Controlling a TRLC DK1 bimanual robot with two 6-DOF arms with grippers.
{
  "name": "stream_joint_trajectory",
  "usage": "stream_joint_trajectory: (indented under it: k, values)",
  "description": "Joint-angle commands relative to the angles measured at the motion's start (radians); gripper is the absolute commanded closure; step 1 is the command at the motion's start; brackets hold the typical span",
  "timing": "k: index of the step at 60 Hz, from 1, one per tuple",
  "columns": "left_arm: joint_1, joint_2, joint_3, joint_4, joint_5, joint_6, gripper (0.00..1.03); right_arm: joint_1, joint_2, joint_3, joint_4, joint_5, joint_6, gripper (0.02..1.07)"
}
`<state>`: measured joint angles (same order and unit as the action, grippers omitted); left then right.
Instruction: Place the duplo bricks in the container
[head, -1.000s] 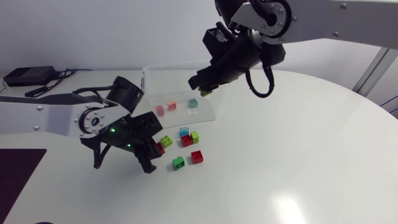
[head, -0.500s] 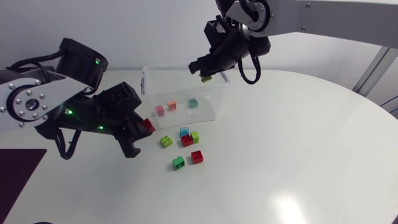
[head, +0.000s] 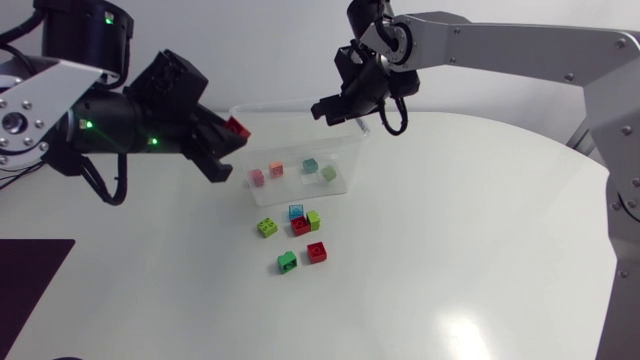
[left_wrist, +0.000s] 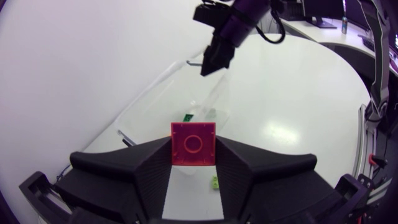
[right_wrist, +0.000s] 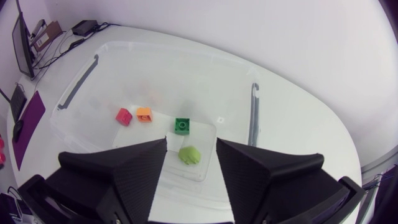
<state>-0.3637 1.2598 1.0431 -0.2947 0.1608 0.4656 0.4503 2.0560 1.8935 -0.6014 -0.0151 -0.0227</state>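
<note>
My left gripper (head: 230, 133) is shut on a red brick (head: 238, 126) and hangs just left of the clear container (head: 262, 108). The left wrist view shows that brick (left_wrist: 193, 144) pinched between both fingers. Over the container's far right corner my right gripper (head: 335, 108) stands open. A lime brick (right_wrist: 189, 154) lies below its fingers on the container (right_wrist: 186, 56) floor, beside a green (right_wrist: 182, 126), an orange (right_wrist: 144, 114) and a pink brick (right_wrist: 123, 116). In front of the container, several loose bricks lie on the table, among them a lime (head: 267, 227), a blue (head: 296, 211) and a green one (head: 287, 262).
The white round table (head: 480, 240) spreads wide to the right of the bricks. A dark mat (head: 30, 275) lies at the front left edge. My right arm's grey link (head: 520, 45) spans the back right above the table.
My left arm rose with the red brick and swung toward the container's left side. My right gripper moved over the container and opened; its lime brick now lies inside.
</note>
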Motion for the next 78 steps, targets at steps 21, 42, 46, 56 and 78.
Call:
stream_joint_trajectory:
  k: [21, 42, 46, 56, 78]
  values:
    - [0.039, 0.365, 0.204, 0.218, 0.003, -0.127, 0.72, 0.067, -0.273, -0.271, -0.012, 0.010, -0.010, 0.16]
    - [0.074, 0.616, 0.426, 0.255, -0.053, -0.177, 0.71, 0.205, -0.482, -0.645, 0.014, -0.014, -0.005, 0.16]
    - [0.077, 0.645, 0.457, 0.255, -0.066, -0.182, 0.68, 0.218, -0.482, -0.691, 0.029, -0.026, -0.003, 0.16]
    - [0.080, 0.670, 0.482, 0.255, -0.093, -0.186, 0.18, 0.246, -0.442, -0.752, 0.043, -0.075, 0.000, 0.16]
    - [0.103, 0.428, 0.373, 0.230, -0.098, -0.203, 0.05, 0.284, -0.241, -0.674, 0.041, -0.074, 0.037, 0.16]
